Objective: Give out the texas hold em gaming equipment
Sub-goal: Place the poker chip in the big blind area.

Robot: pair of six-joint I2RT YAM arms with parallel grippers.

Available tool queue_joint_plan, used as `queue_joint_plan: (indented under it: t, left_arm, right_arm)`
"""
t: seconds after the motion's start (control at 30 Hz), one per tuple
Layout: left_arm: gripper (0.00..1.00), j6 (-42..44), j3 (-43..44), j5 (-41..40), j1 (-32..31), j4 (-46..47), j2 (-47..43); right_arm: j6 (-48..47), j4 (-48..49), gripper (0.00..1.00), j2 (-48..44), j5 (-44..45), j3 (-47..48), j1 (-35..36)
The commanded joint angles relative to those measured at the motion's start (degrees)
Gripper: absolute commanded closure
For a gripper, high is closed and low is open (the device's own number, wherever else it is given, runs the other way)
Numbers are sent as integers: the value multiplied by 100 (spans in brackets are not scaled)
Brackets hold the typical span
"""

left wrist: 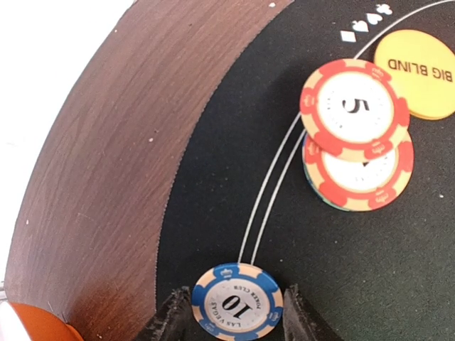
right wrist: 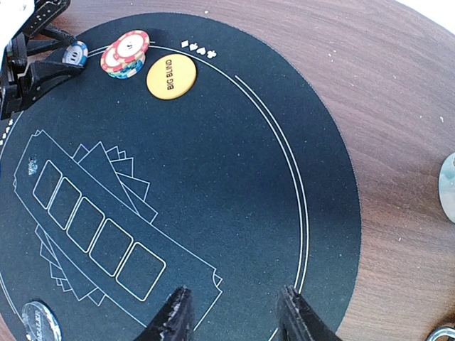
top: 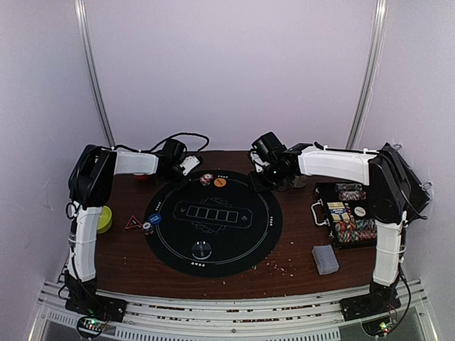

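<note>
Blue 10 chip (left wrist: 237, 307) sits pinched in the left end effector (left wrist: 236, 317), at the far edge of the mat (left wrist: 234, 156), beside the red stack (left wrist: 359, 163). I'd set it down flat before releasing; right end effector (right wrist: 231, 312) is half-open, empty.

Right gripper (right wrist: 234, 312) at bottom of view over the black round mat (right wrist: 234, 177), fingers apart, nothing between them; wood table (right wrist: 384, 85) shows around the mat. Toward the top-left rim of the mat: yellow BIG BLIND disc (right wrist: 171, 76), just beside it a stack of red-and-white striped chips (right wrist: 126, 52), then the left gripper (right wrist: 71, 55) with a blue chip (right wrist: 76, 51) between its fingertips. Clear disc (right wrist: 39, 321) lies on the mat at lower left, and five card outlines (right wrist: 96, 227) are printed mid-mat.
</note>
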Motion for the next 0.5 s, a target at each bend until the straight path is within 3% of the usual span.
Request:
queue_joint_plan:
  t: [0.0,0.27,0.47]
  left_arm:
    - [51,-72,132,393,51,182,32]
    - [33,-323,-90,703,216,313,-366]
    - [39,-970,-443,387,572,302,-876]
  right_arm:
    - [-34,-140,58,-214,100,-79,-14]
    - [-56,-155,58,-248,122,-112,-16]
    - [-56,-173,57,-274,85,-117,-13]
